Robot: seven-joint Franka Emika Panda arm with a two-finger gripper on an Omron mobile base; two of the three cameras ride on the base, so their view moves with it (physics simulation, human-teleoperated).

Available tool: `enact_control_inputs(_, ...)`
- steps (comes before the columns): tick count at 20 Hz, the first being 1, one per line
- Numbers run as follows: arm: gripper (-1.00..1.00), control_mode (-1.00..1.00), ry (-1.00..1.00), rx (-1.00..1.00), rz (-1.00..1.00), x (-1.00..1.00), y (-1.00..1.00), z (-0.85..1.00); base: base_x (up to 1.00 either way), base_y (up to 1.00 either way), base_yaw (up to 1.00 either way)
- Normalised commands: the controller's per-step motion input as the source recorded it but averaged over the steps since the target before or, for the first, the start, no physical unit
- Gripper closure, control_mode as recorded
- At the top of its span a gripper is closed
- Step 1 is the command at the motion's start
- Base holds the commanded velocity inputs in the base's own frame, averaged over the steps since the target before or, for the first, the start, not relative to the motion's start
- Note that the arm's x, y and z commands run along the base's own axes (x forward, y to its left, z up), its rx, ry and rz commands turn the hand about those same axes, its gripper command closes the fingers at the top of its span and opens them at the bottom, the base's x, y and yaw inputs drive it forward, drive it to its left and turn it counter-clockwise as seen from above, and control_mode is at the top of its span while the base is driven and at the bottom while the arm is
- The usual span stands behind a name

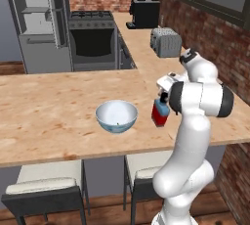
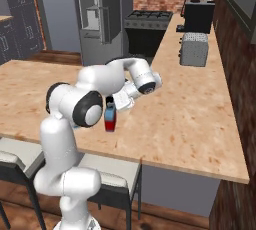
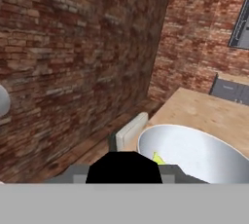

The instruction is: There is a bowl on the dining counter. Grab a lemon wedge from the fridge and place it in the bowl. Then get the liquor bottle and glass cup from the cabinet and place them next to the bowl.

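One tool gripping the liquor bottle by its black cap, standing it on the surface, bowl sitting just beside, lemon wedge lying inside.

The white Franka Panda arm with dark joints rises from the near side, bends at a raised elbow and folds back down — its forearm reaches left and low over the light wood-grain dining counter. The two-finger gripper hangs at the wrist, pointed roughly sideways, its jaws closed on the top of the squat red liquor bottle with blue shoulders and black cap — the bottle stands upright on the counter.
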Motion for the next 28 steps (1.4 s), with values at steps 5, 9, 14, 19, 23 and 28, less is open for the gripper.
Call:
enact_control_inputs(5,1.00,-1.00,0.00,0.00,0.00,0.37,0.00,-0.27,0.00,0.00,0.00)
enact_control_inputs(9,1.00,-1.00,0.01,0.00,0.00,0.39,0.00,-0.25,0.00,0.00,0.00)
enact_control_inputs(14,1.00,-1.00,0.04,0.00,0.00,0.37,0.02,-0.25,0.00,0.00,0.00)
enact_control_inputs(19,1.00,-1.00,0.11,0.00,0.00,0.41,0.04,-0.34,0.00,0.00,0.00)
enact_control_inputs(23,1.00,-1.00,0.08,0.00,0.03,0.20,0.01,-0.37,0.00,0.00,0.00)
enact_control_inputs(28,-1.00,-1.00,-0.01,0.00,0.04,-0.01,0.02,-0.39,0.00,0.00,0.00)
